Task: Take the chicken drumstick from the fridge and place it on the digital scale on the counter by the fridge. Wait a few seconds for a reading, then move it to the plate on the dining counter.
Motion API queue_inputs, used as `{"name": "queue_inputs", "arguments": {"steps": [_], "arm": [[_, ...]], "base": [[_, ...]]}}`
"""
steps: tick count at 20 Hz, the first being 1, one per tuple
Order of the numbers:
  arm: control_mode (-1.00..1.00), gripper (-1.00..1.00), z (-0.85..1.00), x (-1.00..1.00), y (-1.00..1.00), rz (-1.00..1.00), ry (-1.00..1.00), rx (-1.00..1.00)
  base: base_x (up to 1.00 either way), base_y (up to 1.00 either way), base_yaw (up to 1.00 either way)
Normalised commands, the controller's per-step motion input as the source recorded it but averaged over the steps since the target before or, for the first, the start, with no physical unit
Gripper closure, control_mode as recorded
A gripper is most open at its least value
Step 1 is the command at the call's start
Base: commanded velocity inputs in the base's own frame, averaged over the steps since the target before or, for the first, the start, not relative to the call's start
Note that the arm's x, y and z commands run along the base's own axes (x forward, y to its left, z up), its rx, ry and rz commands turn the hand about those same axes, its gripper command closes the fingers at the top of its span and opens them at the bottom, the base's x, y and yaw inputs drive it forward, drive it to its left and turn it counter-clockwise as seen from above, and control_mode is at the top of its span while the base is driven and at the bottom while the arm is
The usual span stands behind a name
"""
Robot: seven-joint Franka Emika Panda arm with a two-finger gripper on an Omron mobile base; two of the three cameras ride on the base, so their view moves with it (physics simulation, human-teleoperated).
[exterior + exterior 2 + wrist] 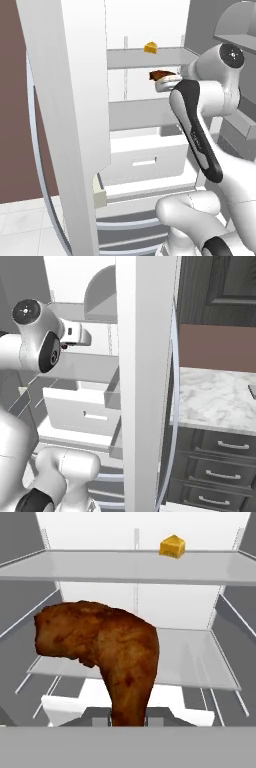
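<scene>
The chicken drumstick [102,647] is dark reddish-brown and hangs close in front of the hand camera, thick end up and to the left. Its thin bone end runs down between my gripper [129,719], which is shut on it. In the left base view the drumstick [159,75] is held inside the open white fridge [140,115], between the upper and middle shelves, at the tip of my gripper [167,81]. The digital scale [252,391] shows as a grey slab at the right edge of the marble counter [215,398] by the fridge.
A yellow-orange cheese wedge [172,546] sits on the upper shelf [145,57]. The wide fridge door [65,100] stands open at the left. The fridge's open right door stands between the arm and the counter. Dark drawers [220,456] lie under the counter.
</scene>
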Motion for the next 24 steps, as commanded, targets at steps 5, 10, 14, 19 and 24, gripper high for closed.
{"name": "queue_inputs", "arguments": {"steps": [5,10,14,19,24], "arm": [[-1.0,1.0,0.16,-0.86,0.0,0.0,0.06,0.0],[-1.0,1.0,0.01,-0.68,0.0,0.0,0.15,-0.01],[-1.0,1.0,0.0,-0.72,0.0,0.0,0.14,0.0],[-1.0,1.0,-0.37,-0.53,-0.08,-0.05,0.01,0.0],[-1.0,1.0,-0.41,-0.02,-0.02,-0.19,0.0,0.0]], "base": [[0.0,0.0,0.0],[0.0,0.0,0.0],[0.0,0.0,0.0],[0.0,0.0,0.0],[0.0,0.0,0.0]]}}
